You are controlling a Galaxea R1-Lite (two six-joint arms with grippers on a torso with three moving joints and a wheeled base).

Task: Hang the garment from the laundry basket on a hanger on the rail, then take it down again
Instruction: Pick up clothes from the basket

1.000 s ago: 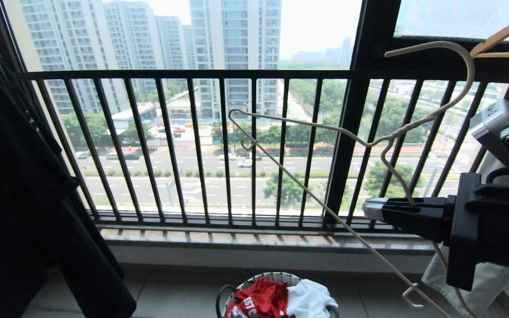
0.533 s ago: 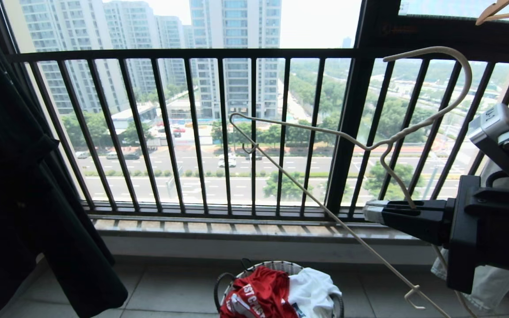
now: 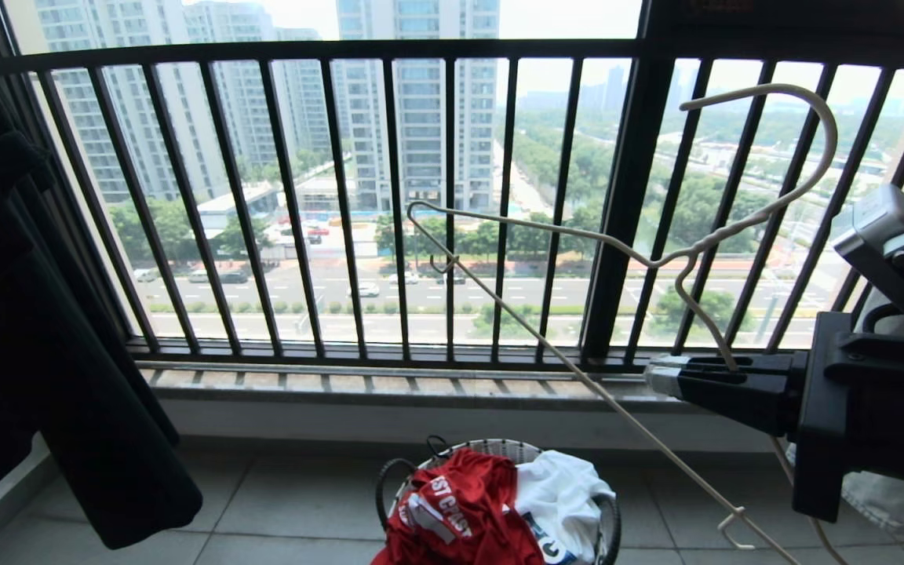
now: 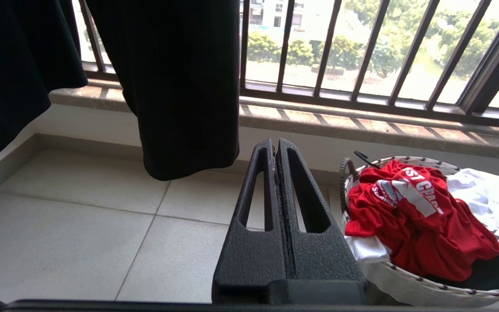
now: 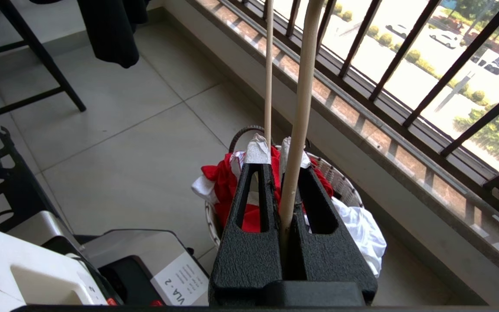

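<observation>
The red garment (image 3: 460, 514) lies crumpled on top in the laundry basket (image 3: 499, 451) on the floor tiles below the window. My right gripper (image 3: 652, 375) is at the right, well above the basket, and is shut on the cream wire hanger (image 3: 546, 231) just under its twisted neck. In the right wrist view the hanger (image 5: 301, 86) runs up between the fingers of the right gripper (image 5: 275, 149), with the garment (image 5: 223, 182) and basket (image 5: 345, 182) below. My left gripper (image 4: 275, 145) is shut and empty, low beside the basket (image 4: 405, 286) and garment (image 4: 418, 225). The rail is out of view.
A white T-shirt (image 3: 566, 490) shares the basket. A black garment (image 3: 44, 353) hangs at the left. The barred window railing (image 3: 452, 204) and its stone ledge (image 3: 389, 384) stand behind. Pale cloth (image 3: 883, 486) hangs at far right. My base (image 5: 37, 260) is close on the near side of the basket.
The whole view has tilted downward: railing and ledge sit higher in the picture and more of the basket shows. The right gripper and hanger keep their place in it.
</observation>
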